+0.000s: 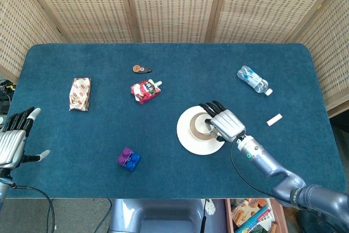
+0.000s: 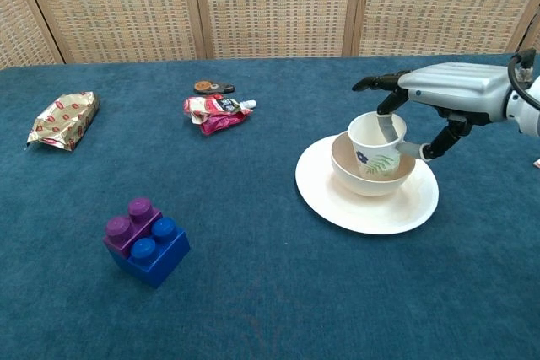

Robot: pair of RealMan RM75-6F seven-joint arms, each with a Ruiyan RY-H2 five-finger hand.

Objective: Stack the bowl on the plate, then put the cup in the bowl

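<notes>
Table: blue cloth top carrying everything.
Plate: white, right of centre.
Bowl: already stacked on the plate.
Right hand: pinches the cup's rim, other fingers spread.
Left hand: empty, fingers apart, at the table's left edge.
Cup: tilted, base inside the bowl.
Progress: stacking done; the cup likely just needs settling and release.

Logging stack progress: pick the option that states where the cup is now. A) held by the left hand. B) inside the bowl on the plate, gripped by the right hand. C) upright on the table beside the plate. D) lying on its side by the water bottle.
B: the cup sits inside the bowl on the plate, with the right hand pinching its rim.
</notes>
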